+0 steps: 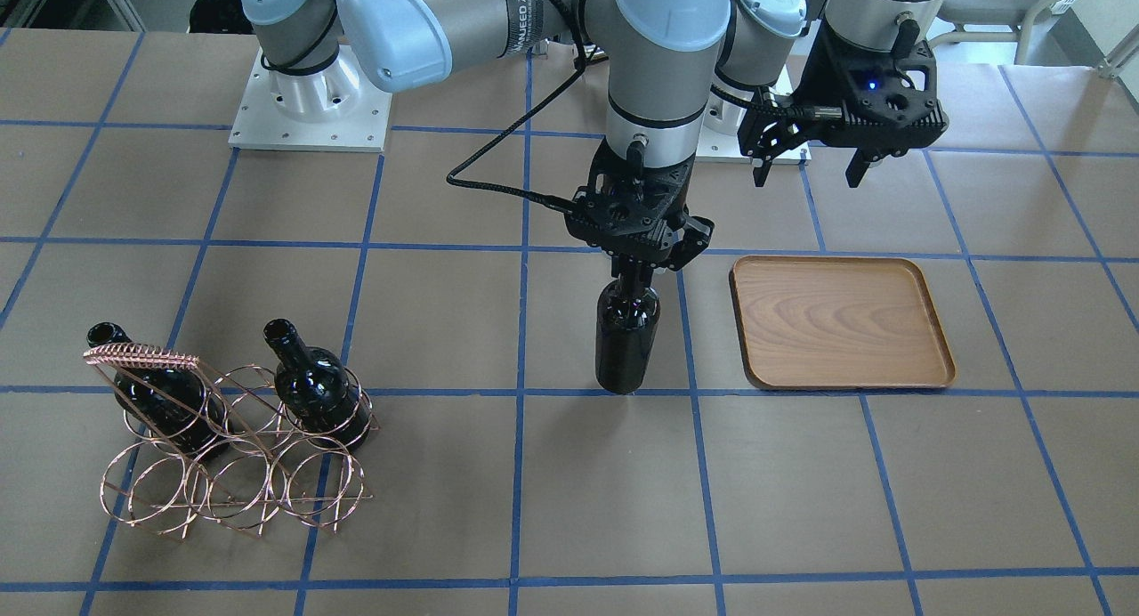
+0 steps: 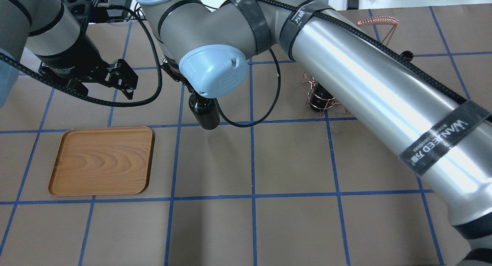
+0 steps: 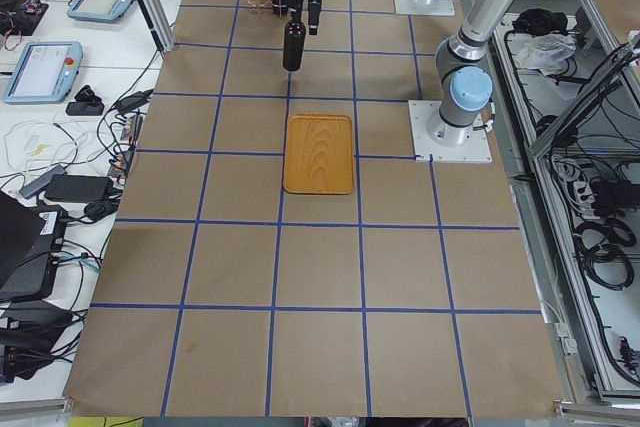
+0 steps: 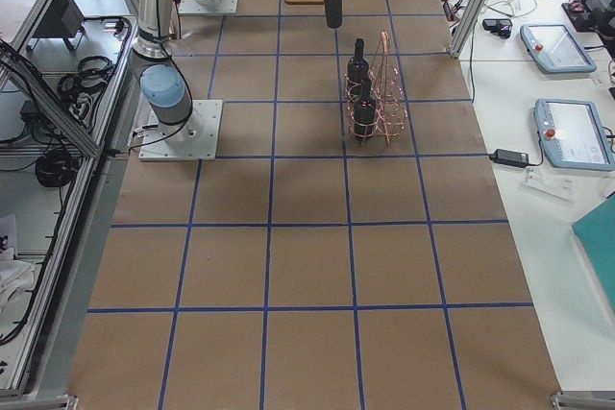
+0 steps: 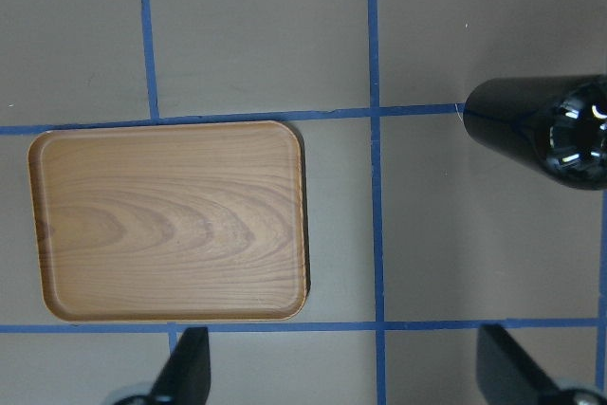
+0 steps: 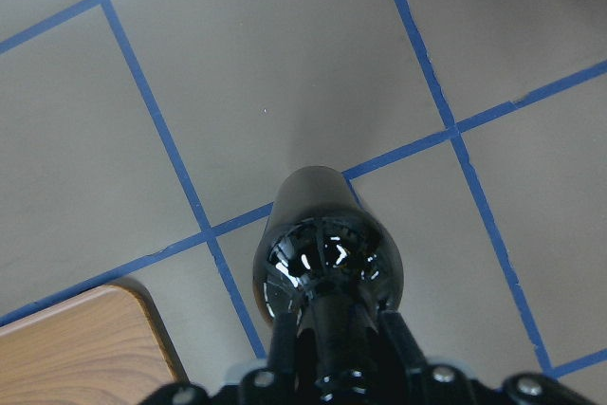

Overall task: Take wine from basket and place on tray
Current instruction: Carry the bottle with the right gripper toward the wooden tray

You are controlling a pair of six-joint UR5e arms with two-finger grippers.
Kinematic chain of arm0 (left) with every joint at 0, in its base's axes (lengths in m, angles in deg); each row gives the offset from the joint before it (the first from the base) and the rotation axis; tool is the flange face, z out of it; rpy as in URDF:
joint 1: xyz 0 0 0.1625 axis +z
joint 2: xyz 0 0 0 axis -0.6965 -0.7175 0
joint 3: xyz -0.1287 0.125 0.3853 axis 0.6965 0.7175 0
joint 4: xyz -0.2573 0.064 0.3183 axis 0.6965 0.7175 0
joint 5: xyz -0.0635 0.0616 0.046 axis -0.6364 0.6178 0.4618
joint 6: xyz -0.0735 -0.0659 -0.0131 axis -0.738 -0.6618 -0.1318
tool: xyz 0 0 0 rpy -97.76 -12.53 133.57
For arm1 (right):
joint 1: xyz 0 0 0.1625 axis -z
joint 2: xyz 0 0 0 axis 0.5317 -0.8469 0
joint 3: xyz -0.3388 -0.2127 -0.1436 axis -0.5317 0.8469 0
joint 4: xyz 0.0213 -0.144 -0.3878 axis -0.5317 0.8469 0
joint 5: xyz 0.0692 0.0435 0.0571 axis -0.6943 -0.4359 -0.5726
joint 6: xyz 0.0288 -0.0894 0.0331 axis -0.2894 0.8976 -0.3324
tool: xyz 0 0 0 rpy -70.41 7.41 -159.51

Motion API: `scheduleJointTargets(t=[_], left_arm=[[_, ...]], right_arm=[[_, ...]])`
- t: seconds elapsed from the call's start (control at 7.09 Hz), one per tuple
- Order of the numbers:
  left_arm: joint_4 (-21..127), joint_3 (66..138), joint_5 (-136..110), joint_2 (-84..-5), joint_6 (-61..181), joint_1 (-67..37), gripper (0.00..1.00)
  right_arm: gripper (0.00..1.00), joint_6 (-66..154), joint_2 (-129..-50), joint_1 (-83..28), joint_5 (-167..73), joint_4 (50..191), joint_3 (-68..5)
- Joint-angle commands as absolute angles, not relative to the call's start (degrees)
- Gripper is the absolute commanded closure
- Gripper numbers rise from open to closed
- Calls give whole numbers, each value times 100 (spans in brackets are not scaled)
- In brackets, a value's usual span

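Closest to my right wrist camera is the bottle [image 6: 327, 263], its narrow neck clamped between the closed jaws of the right gripper [image 6: 332, 353]. Holding it by the neck lets the heavy body hang straight down, so it stays upright and should stand flat on its base. From the front it stands just beside the tray [image 1: 841, 322], off the short edge that faces the basket [image 1: 231, 456], and it looks to be resting on the table [image 1: 623, 509], though I can't be sure of it. I judge the carry to be nearly done, with only the release left to make. The tray is bare. My left gripper [image 1: 810, 173] hovers off the tray's robot-side edge with its jaws spread and nothing in them, probably parked there to keep out of the way. The basket stands well apart from the tray, beyond the carried bottle, and two more bottles [image 1: 311, 385] lean in its outer rings with the middle ring vacant between them.
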State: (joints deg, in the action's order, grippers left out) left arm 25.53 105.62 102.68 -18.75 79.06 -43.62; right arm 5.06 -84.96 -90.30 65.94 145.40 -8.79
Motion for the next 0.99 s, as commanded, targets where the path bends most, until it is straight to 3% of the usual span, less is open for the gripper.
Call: scheduleJointTargets(t=[0.0, 0.85], left_arm=[[2559, 10562, 10268, -1882, 7909, -4357, 0], [2559, 10492, 10268, -1864, 8363, -4129, 0]], right_arm=[[91, 344, -8496, -9066, 6538, 14625, -855], [88, 107, -8267, -9321, 6381, 14881, -873]])
